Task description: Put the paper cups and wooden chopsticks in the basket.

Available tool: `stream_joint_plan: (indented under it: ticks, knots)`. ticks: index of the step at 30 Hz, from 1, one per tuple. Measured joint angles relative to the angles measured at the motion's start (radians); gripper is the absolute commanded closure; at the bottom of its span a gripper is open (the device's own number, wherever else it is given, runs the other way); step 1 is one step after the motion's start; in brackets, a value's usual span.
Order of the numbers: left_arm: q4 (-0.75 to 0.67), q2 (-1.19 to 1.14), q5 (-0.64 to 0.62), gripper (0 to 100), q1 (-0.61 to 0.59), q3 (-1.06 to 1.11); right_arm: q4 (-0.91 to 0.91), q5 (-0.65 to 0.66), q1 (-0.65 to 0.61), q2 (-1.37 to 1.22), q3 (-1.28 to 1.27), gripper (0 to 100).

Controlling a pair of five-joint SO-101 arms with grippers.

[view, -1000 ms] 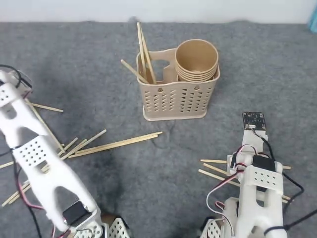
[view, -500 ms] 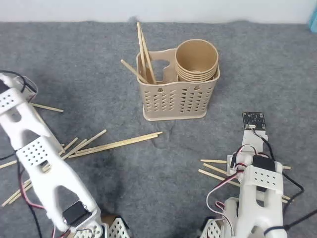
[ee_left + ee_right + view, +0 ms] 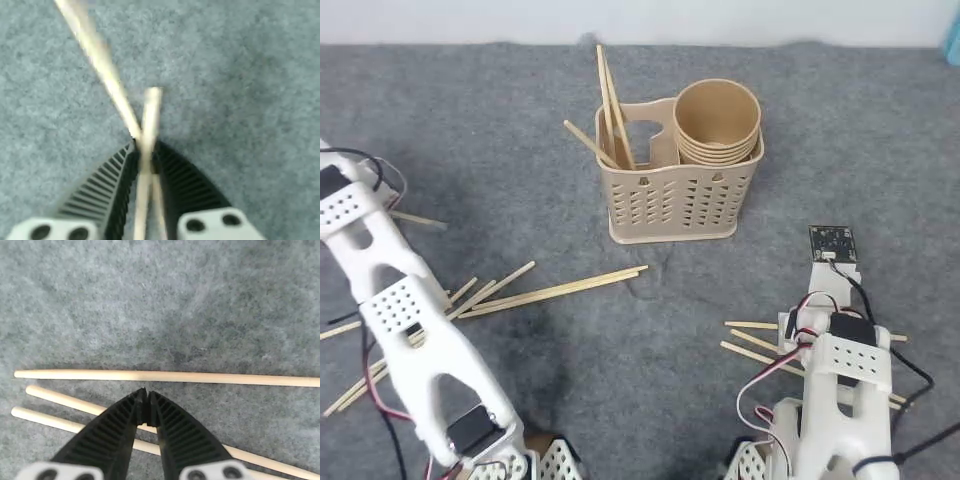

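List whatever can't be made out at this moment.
Left wrist view: the held chopsticks in the left hand are blurred; their number is unclear.
High view: the right arm covers part of the loose chopsticks beneath it.
High view: the stacked paper cups are too small to count.

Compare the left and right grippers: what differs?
The left gripper is shut on two crossed chopsticks, while the right gripper is shut on nothing. Beyond the left gripper a chopstick stretches across the carpet, but beyond the right gripper three loose chopsticks lie flat. Both grippers are closed and point at the carpet.
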State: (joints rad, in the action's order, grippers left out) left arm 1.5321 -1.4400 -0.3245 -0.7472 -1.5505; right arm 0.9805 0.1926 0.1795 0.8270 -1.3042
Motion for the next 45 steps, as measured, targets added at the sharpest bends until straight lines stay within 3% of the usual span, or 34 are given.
stream_joint_plan:
  ticks: [13, 35, 39, 45]
  knots:
    - [0.181, 0.012, 0.008, 99, -0.006, -0.087, 0.000, 0.000, 0.000, 0.000, 0.000, 99.1]
    - [0.190, 0.336, 0.008, 99, -0.103, -0.083, 0.000, 0.000, 0.000, 0.000, 0.000, 99.1]
    - [0.190, 0.433, 0.066, 99, -0.097, 0.040, 0.000, 0.000, 0.000, 0.000, 0.000, 99.1]
    - [0.190, 0.651, 0.084, 99, -0.080, 0.393, 0.000, 0.000, 0.000, 0.000, 0.000, 99.1]
